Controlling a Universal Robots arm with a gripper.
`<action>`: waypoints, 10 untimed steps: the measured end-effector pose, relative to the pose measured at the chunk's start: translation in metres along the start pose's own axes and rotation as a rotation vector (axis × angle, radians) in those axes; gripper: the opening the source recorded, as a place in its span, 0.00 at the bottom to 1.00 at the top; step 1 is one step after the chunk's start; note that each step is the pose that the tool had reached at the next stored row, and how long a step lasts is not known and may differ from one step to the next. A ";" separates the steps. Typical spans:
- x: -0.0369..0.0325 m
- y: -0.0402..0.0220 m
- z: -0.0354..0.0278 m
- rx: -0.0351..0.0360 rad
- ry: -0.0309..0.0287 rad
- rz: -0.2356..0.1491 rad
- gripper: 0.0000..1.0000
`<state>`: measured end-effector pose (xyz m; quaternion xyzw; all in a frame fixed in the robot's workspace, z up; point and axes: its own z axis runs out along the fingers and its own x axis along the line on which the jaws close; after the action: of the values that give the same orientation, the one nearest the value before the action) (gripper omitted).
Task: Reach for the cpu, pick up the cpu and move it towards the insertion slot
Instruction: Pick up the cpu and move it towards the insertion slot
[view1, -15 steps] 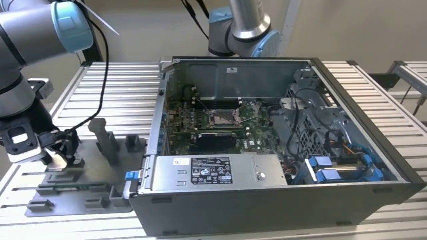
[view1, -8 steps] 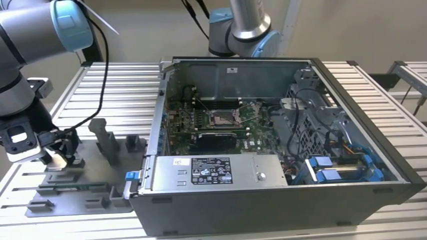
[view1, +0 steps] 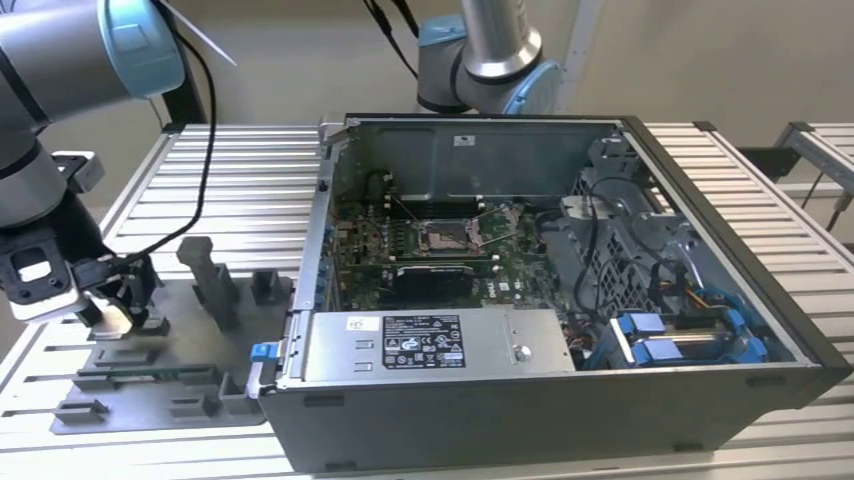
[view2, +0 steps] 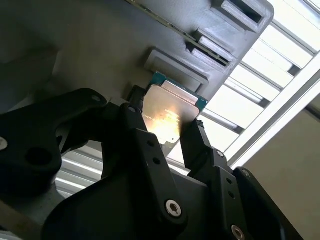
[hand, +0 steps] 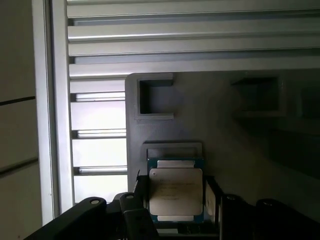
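Observation:
The cpu (hand: 175, 192) is a thin square chip with a pale silver top and a teal edge. It lies low over the grey plastic tray (hand: 215, 130), and the second wrist view catches it as the cpu (view2: 167, 112). My gripper (hand: 175, 200) has one black finger (hand: 141, 197) against each of two opposite sides of the chip, shut on it. In the exterior view my gripper (view1: 114, 315) is down at the tray (view1: 174, 395) on that view's left. The insertion slot (view1: 447, 237) is the metal-framed socket on the green motherboard inside the open computer case, far from the gripper.
The open case (view1: 561, 300) stands on a slatted metal table (view1: 254, 170), with a power supply box (view1: 427, 345) at its front. Upright grey blocks (view1: 207, 275) rise from the tray between gripper and case. A second robot arm's base (view1: 487, 60) stands behind the case.

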<state>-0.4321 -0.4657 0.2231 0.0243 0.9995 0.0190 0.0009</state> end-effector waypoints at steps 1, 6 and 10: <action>0.0000 0.0000 -0.0006 0.0001 0.0001 0.000 0.00; 0.0000 0.0001 -0.0036 0.0000 0.0001 0.000 0.00; 0.0000 0.0002 -0.0064 0.0000 0.0001 0.000 0.00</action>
<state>-0.4321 -0.4657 0.2295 0.0243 0.9995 0.0190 0.0009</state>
